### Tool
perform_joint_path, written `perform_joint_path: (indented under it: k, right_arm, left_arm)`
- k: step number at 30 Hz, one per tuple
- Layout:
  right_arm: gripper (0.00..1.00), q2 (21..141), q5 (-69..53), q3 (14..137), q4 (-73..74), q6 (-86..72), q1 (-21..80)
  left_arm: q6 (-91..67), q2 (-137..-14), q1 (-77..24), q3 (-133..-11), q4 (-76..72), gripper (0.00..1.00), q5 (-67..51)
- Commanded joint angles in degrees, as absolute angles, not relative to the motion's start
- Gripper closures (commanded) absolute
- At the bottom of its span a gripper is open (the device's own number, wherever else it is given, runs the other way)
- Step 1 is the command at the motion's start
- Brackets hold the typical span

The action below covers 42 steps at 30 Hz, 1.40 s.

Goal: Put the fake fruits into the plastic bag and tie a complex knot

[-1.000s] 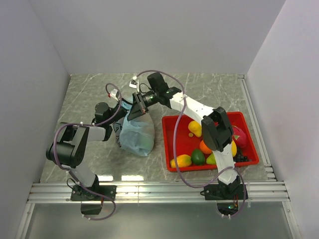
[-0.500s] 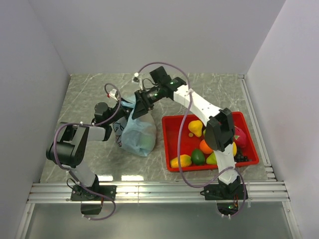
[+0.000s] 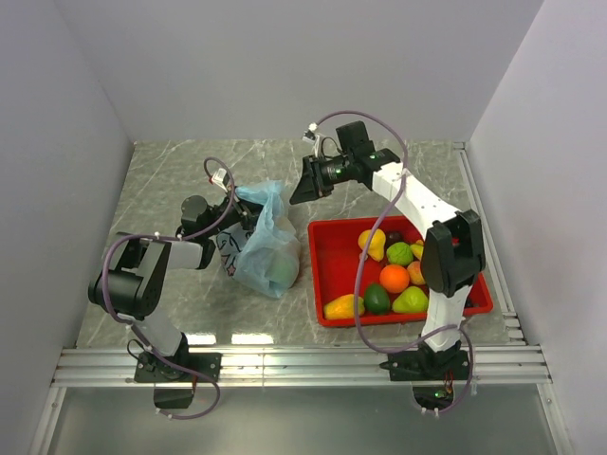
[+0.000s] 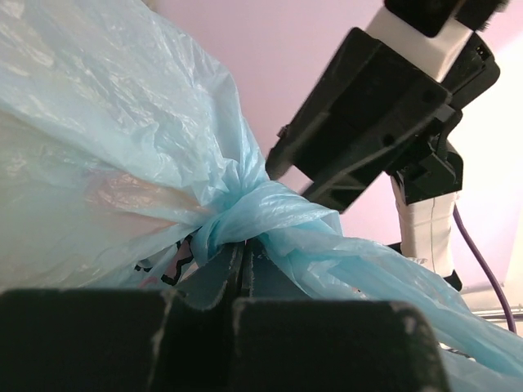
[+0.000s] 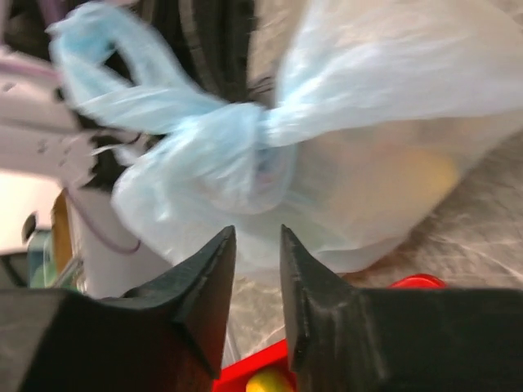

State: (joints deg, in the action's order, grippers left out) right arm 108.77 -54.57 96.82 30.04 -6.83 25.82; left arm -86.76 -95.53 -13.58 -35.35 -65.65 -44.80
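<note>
The plastic bag (image 3: 268, 248) lies left of the tray, light blue, with fake fruits showing faintly through it. Its handles are twisted into a knot (image 4: 234, 219), also seen in the right wrist view as a knot (image 5: 245, 135) with a loose blue end sticking out. My left gripper (image 4: 243, 260) is shut at the base of that knot, pinching the bag film; from above the left gripper (image 3: 248, 218) sits at the bag's top left. My right gripper (image 3: 295, 195) hangs open above and right of the bag, and the right gripper (image 5: 257, 234) holds nothing. More fake fruits (image 3: 394, 278) lie in the tray.
A red tray (image 3: 327, 275) stands on the right of the marble table with yellow, green and orange fruits in it. White walls close off the left, back and right. The right arm's purple cable (image 3: 360, 237) loops over the tray.
My right gripper let go of the bag's handle, opened, and drew back and to the right. The bag top slackened and slumped slightly right. The left gripper kept its hold.
</note>
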Motion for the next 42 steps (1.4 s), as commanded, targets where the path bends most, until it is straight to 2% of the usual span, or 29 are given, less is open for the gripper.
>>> perform_joint_path:
  k: [1, 2, 3, 6, 9, 19, 22, 27, 32, 38, 42]
  right_arm:
    - [0.65, 105.9, -44.51, 95.01, 21.36, -11.51, 26.72]
    - [0.64, 106.69, -43.95, 95.62, 21.88, -11.77, 26.89]
    - [0.54, 108.53, -42.55, 97.19, 22.84, -12.21, 27.33]
    - [0.4, 110.04, -46.05, 97.13, 22.68, -14.67, 27.86]
    - [0.32, 109.34, -48.95, 95.37, 18.2, -16.52, 28.74]
    - [0.3, 112.76, -49.74, 97.3, 19.96, -15.12, 33.92]
    - [0.33, 112.67, -50.79, 96.94, 18.29, -17.48, 34.54]
    - [0.31, 113.46, -52.73, 94.93, 12.85, -23.81, 36.21]
    - [0.31, 118.38, -54.57, 98.69, 8.79, -29.71, 36.83]
    - [0.3, 117.69, -59.06, 95.89, 2.38, -24.28, 36.39]
    - [0.29, 117.77, -55.56, 95.71, 2.02, -17.41, 37.18]
  left_arm:
    - [-87.01, -95.19, -13.89, -37.09, -69.87, 1.0, -45.97]
    - [-87.01, -95.27, -13.8, -37.18, -69.96, 1.0, -45.97]
    - [-87.01, -95.27, -13.89, -37.26, -69.96, 1.0, -45.97]
    - [-87.1, -95.45, -13.8, -37.18, -70.14, 1.0, -45.97]
    - [-86.75, -95.27, -13.89, -37.09, -69.79, 1.0, -45.79]
    - [-87.1, -95.97, -13.97, -37.53, -71.01, 1.0, -45.88]
    - [-87.01, -95.8, -13.97, -37.62, -71.01, 1.0, -45.53]
    - [-88.24, -97.2, -15.38, -38.58, -72.77, 1.0, -44.91]
    - [-88.07, -98.52, -16.0, -39.29, -73.31, 1.0, -45.7]
    - [-86.57, -97.3, -15.91, -39.29, -70.4, 1.0, -50.1]
    - [-86.66, -97.03, -15.38, -37.71, -70.31, 1.0, -49.66]
